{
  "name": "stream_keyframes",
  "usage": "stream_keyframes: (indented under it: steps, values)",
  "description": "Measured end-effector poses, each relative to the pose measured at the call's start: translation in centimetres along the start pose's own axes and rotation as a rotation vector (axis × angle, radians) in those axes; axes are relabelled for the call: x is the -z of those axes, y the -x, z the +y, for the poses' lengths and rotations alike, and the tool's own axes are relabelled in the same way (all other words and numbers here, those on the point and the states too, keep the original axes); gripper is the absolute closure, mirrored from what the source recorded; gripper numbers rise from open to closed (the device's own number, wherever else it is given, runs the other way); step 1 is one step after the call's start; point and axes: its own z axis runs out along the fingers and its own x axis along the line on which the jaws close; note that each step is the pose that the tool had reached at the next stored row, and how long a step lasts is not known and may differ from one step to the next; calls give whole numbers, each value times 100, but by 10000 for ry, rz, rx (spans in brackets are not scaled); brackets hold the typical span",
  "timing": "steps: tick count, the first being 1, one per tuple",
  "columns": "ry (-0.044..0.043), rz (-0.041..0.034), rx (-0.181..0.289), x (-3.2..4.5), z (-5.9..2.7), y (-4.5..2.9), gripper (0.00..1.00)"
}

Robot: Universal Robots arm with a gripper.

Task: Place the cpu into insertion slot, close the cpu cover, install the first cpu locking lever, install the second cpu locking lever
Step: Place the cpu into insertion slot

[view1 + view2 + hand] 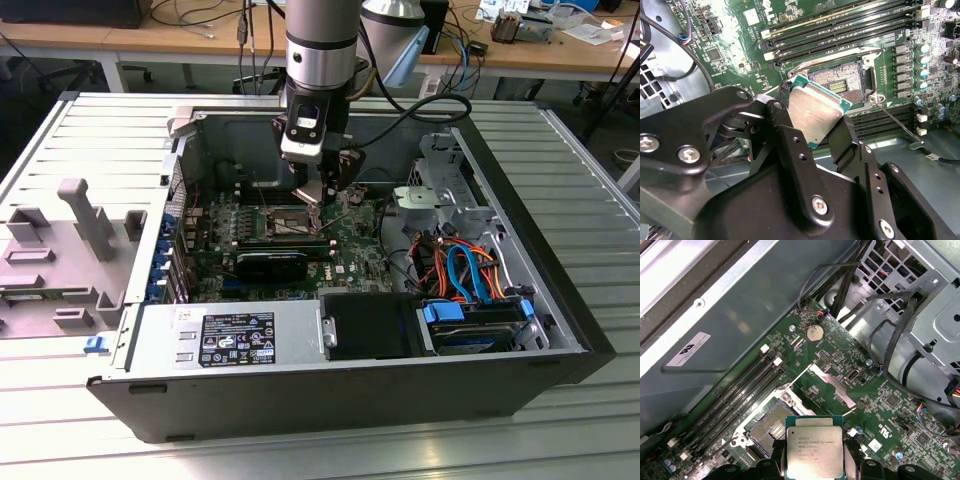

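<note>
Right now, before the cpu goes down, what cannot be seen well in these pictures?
Second wrist view: the gripper, shut on the cpu, covers the cpu's gripped edges; the cpu covers part of the socket.
First wrist view: the picture's edge cuts off one side of the cpu; the cpu hides part of the socket.
Exterior view: cpu and socket are too small to judge their alignment.

Silver-grey cylindrical arm (322, 40), black cable (440, 98); black gripper (815, 119) links, silver screws (688, 154).
</note>
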Motion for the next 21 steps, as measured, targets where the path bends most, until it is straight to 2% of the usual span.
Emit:
stream_keyframes:
  steps: [21]
  values:
    - [-6, -1, -222, 0, 0, 0, 46]
